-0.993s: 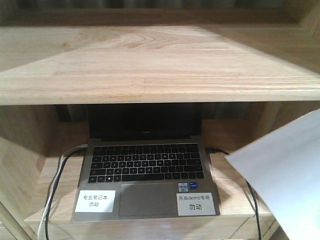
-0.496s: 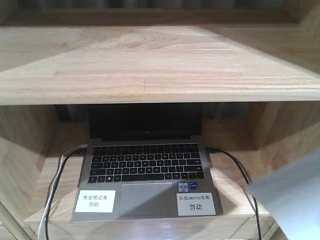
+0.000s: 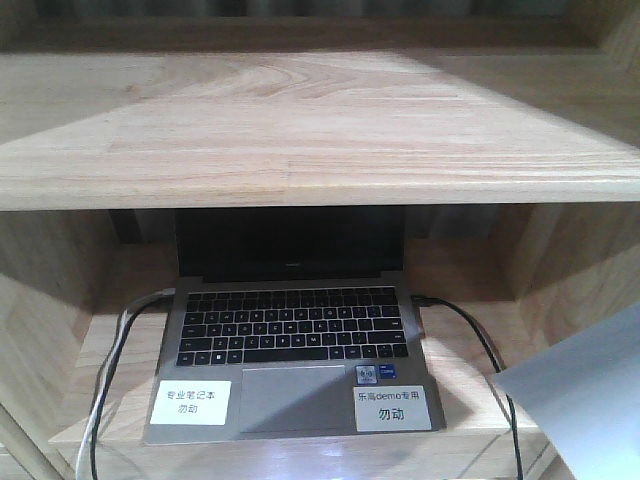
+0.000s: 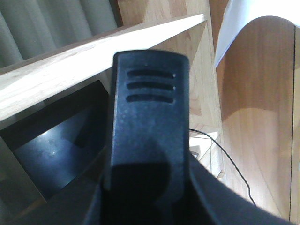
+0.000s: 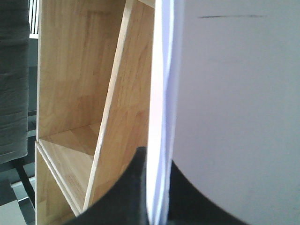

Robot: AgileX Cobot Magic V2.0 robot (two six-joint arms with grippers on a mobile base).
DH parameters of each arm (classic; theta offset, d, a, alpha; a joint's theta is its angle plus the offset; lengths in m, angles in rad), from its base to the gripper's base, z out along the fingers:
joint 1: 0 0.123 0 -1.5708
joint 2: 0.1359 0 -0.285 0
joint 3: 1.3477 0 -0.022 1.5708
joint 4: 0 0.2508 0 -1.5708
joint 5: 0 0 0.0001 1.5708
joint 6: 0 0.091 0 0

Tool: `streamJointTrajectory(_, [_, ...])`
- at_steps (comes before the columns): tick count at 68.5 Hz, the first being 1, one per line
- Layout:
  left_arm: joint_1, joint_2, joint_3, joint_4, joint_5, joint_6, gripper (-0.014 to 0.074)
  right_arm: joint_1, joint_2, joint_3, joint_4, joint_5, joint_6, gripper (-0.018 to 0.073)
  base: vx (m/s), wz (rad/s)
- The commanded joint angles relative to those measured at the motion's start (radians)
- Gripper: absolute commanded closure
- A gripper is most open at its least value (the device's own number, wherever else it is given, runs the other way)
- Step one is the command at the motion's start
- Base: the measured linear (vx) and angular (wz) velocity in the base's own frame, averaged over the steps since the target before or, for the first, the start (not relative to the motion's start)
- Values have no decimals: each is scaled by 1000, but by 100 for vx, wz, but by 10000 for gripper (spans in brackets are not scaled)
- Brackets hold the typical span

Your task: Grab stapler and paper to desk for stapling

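The black stapler [image 4: 147, 126] fills the middle of the left wrist view, its ribbed end pointing up. My left gripper [image 4: 147, 187] is shut on its lower part, and the dark jaws flank it at the bottom edge. The white paper [image 5: 234, 117] stands edge-on in the right wrist view, pinched between the dark fingers [image 5: 126, 197] of my right gripper [image 5: 157, 187]. A corner of the paper [image 3: 590, 400] shows at the front view's lower right, and its curled edge [image 4: 234, 28] at the left wrist view's top right. The desk is out of view.
A wooden shelf unit [image 3: 300, 130] faces me, with an open laptop [image 3: 290, 360] in its lower bay. Cables run from the laptop's left side [image 3: 110, 370] and right side [image 3: 490, 360]. Two white labels [image 3: 190, 402] sit on the palm rest. A shelf side panel [image 5: 126, 103] stands beside the paper.
The paper has dropped down and to the right in the front view, uncovering the right cable and the bay's right wall. The laptop and shelf have not moved.
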Motion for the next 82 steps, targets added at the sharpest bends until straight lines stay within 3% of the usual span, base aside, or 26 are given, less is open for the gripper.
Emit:
streamJointTrajectory(1, [-4, 23, -24, -25, -116, -6, 603, -5, 16, -27, -5, -46, -11, 564, 0, 0])
streamJointTrajectory(47, [-4, 23, -24, -25, -116, -6, 603, -5, 16, -27, -5, -46, -15, 564, -1, 3])
streamJointTrajectory(82, [-4, 23, -24, -25, -116, -6, 603, -5, 16, -27, -5, -46, -15, 564, -9, 35])
